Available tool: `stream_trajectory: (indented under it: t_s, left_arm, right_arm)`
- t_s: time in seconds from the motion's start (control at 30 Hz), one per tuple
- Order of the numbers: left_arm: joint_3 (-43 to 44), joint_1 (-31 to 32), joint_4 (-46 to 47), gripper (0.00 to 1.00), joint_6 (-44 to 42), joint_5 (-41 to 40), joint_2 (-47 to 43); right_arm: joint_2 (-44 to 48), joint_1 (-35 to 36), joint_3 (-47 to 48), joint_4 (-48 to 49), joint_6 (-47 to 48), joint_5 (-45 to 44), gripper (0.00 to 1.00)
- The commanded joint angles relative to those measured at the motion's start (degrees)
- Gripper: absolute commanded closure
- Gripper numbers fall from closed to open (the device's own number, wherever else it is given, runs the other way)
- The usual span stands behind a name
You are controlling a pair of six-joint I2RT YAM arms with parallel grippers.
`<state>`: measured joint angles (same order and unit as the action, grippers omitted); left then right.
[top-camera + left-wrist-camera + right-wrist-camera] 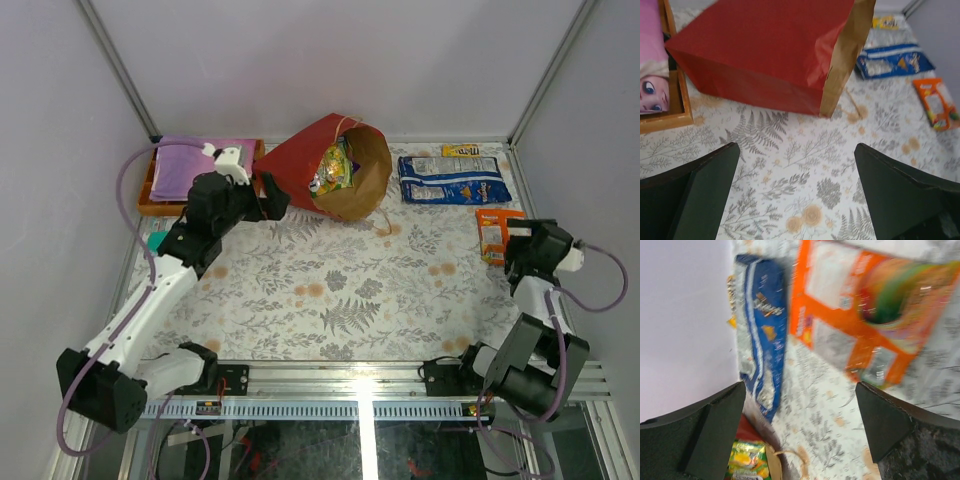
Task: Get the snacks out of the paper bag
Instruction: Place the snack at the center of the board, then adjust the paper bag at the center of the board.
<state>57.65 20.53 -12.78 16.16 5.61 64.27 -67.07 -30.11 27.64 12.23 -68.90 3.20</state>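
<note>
Inside toppled red paper bag, green-yellow packet

The red paper bag was flopped on its side at the back of the table, brown kraft mouth gaping toward the right, with one loop handle trailing out front. A green-and-yellow candy packet sat just inside the mouth. Off to the right lay the blue-white bag, flat, with a small yellow bar just behind it and the orange packet nearer the front.
</note>
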Motion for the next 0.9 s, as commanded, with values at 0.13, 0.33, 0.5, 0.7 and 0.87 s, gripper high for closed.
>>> stream_trajectory:
  t_s: [0.13, 0.33, 0.5, 0.7, 0.87]
  left_arm:
    - [-0.84, -0.67, 5.24, 0.00, 6.80, -5.08, -1.76]
    - [1.91, -0.65, 8.76, 0.00, 3.43, 1.71, -1.26]
    - [11.57, -0.75, 2.08, 0.00, 1.48, 10.29, 6.91]
    - [23.36, -0.76, -12.50, 0.00, -14.63, 37.78, 14.18]
    - [23.18, -0.34, -19.45, 0.00, -26.28, 43.42, 12.06]
  right_arm:
    - [8.32, 19.06, 13.77, -13.03, 10.44, -16.70, 0.01]
    - [5.19, 32.58, 22.38, -13.01, 17.56, -22.03, 0.01]
    - [-3.34, 44.30, 29.85, -10.28, 25.47, -24.47, 0.01]
    - [-13.59, 51.43, 40.31, -12.57, 31.72, -20.20, 0.01]
    - [-16.43, 51.46, 41.56, -11.73, 32.18, -17.47, 0.01]
